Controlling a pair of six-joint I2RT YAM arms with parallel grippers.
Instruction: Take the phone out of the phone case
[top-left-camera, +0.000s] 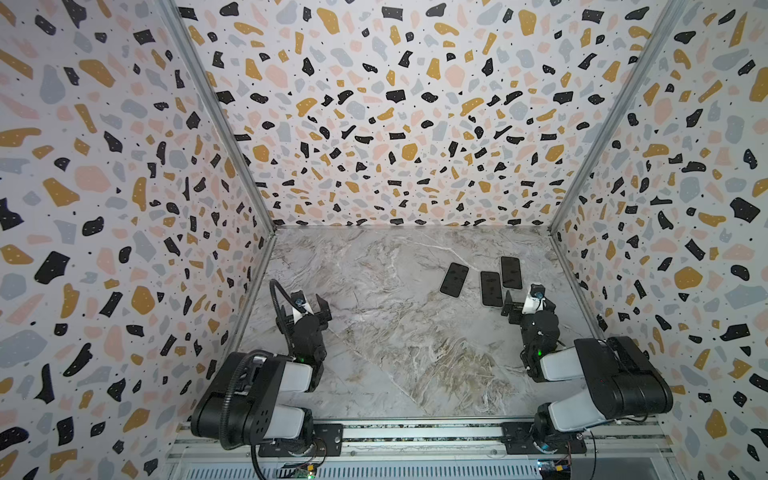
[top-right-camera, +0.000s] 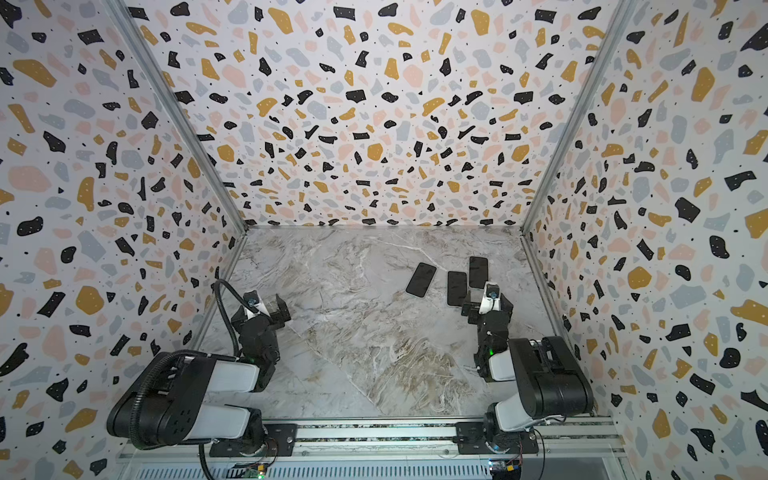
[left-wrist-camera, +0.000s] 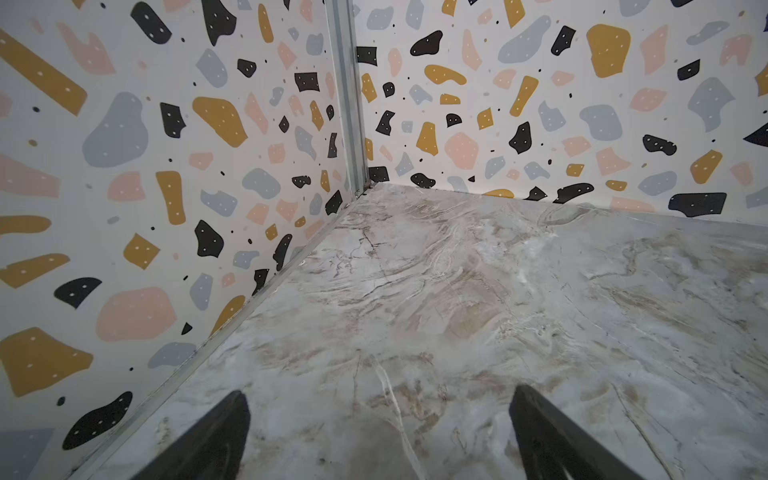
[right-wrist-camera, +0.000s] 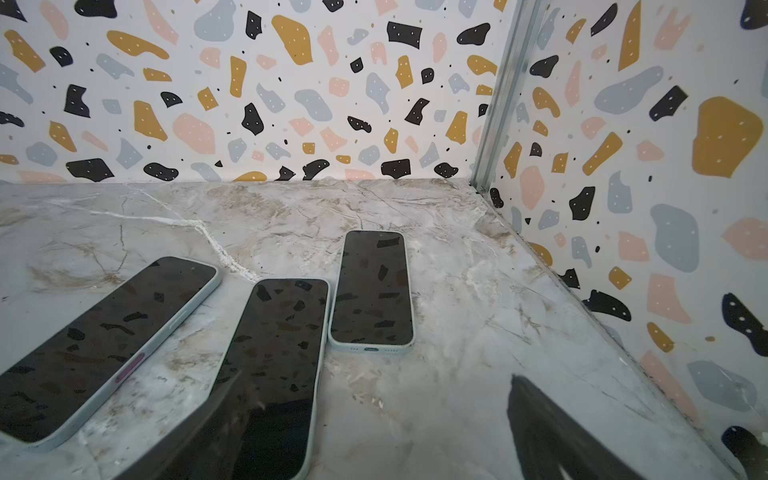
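In a top view, three dark phones were seen lying flat on the far right part of the marbled desk (top-left-camera: 386, 340). The left phone (top-left-camera: 454, 279) was set slightly apart and slanted. The middle phone (top-left-camera: 491, 289) and the far phone (top-left-camera: 511, 272) were laid just beside each other. The right pincer (top-left-camera: 528, 302) was poised, jaws spread, at the middle phone's near end. The left pincer (top-left-camera: 305, 308), likewise spread, was positioned well apart from them.
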